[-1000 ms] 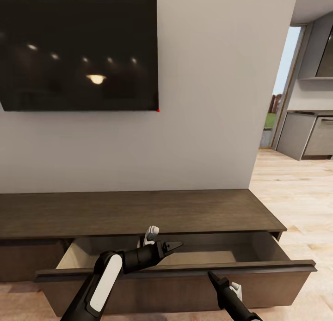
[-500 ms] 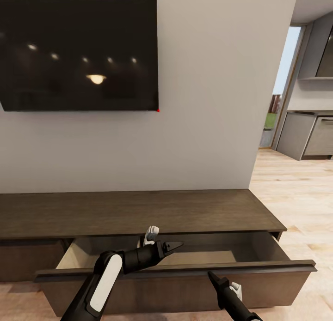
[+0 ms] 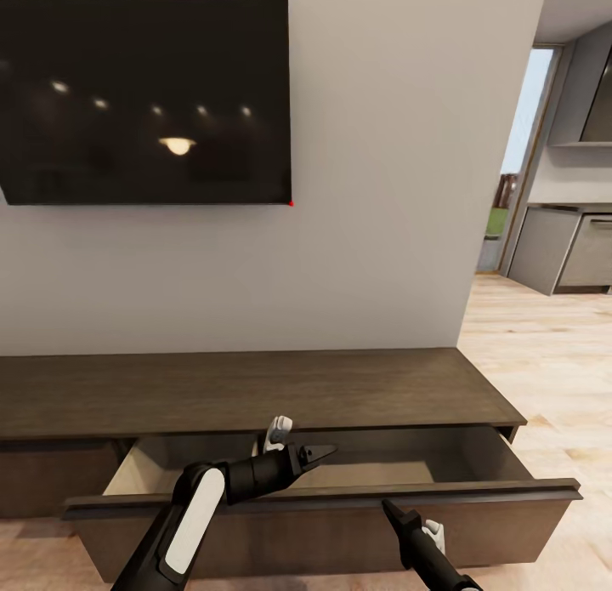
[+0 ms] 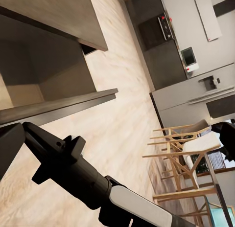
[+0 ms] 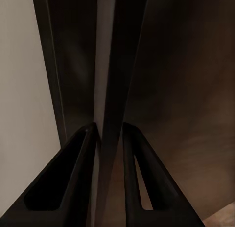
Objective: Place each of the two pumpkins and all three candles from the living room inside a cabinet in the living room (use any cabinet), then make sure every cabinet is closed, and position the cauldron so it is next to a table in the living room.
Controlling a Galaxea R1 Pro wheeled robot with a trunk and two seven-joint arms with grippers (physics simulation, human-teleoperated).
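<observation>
Lower centre of frame, cabinet (image 3: pixel 255 391) drawer front (image 3: pixel 323 497) stands open; right gripper (image 5: pixel 110 139) clenched on its rigid top edge, good hold; left gripper (image 3: pixel 327 451) state unclear.

Place: I am in a home's living room.
Signs: wall-mounted television (image 3: pixel 144 98) above a long dark wooden cabinet (image 3: pixel 255 391), pale wood floor (image 3: pixel 544 344).
Beyond: kitchen counters (image 3: pixel 565 247) through my doorway; dining chairs (image 4: pixel 183 153).

A dark wall-mounted television (image 3: pixel 144 98) hangs on the grey wall (image 3: pixel 382 191), light wooden floor (image 3: pixel 544 344) runs toward grey kitchen units (image 3: pixel 565 247), and wooden chairs (image 4: pixel 183 156) stand nearby.
</observation>
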